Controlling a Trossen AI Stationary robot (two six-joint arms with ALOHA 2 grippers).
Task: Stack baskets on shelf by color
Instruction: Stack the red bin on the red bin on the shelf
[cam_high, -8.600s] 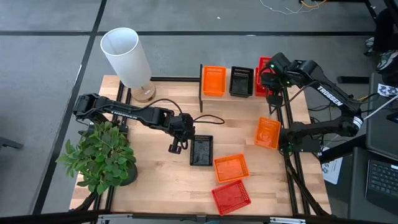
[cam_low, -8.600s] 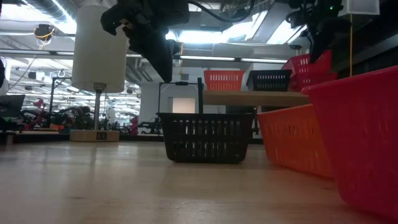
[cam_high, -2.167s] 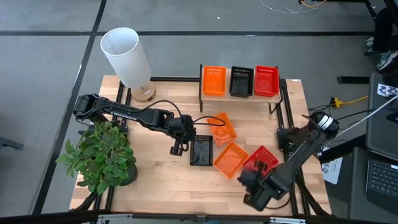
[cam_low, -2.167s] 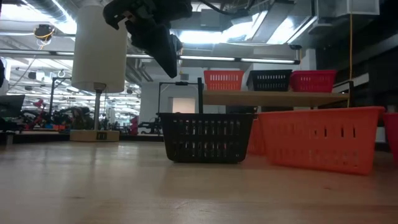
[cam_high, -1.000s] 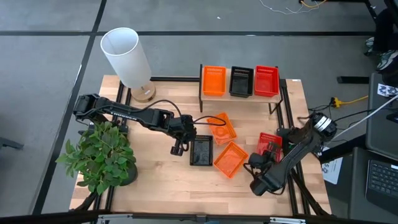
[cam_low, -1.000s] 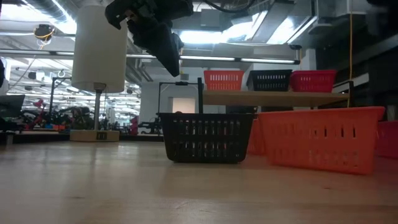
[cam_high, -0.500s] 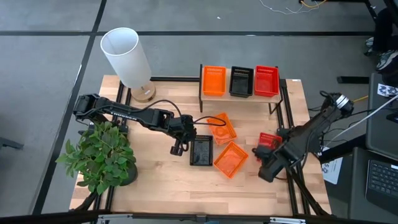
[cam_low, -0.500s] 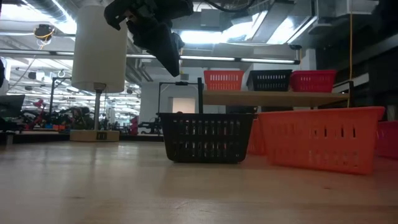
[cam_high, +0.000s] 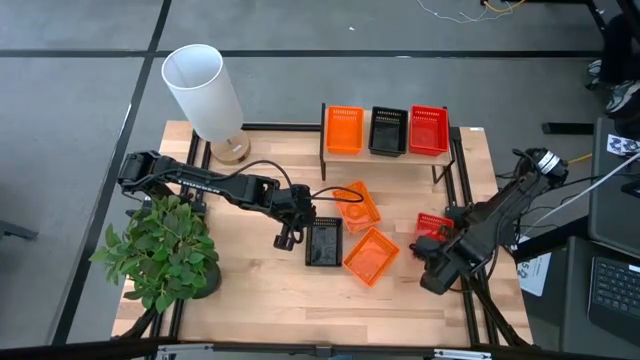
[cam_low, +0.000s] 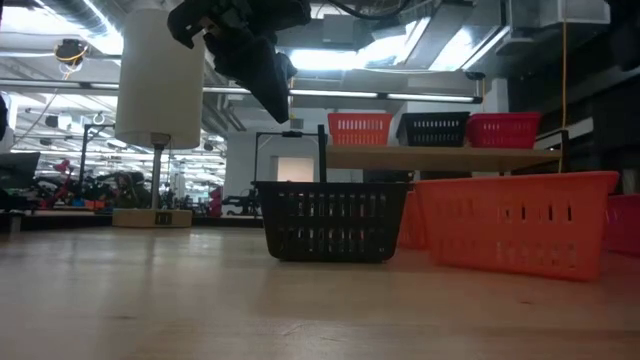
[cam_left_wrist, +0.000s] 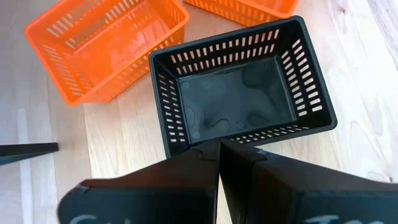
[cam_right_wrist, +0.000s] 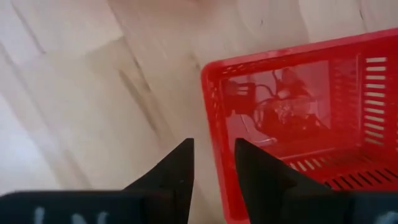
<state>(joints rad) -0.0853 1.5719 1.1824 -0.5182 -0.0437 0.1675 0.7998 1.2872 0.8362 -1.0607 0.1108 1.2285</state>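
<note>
Glossy plastic mesh baskets (cam_left_wrist: 239, 93), matt pale wood tabletop (cam_high: 260, 280), seemingly black-metal shelf (cam_high: 385, 155) legs.

right end effector (cam_high: 428, 262): swung from shelf to front-right | red basket (cam_high: 432, 226): shifted to right edge

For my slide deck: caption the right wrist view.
Right gripper, jaws open, hovering above the rim of a red plastic mesh basket on the light wooden tabletop.

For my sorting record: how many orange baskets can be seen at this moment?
3. One orange basket on the shelf at its left end; two on the table, one above the other, right of the black basket. Stacked ones may be hidden.
</note>
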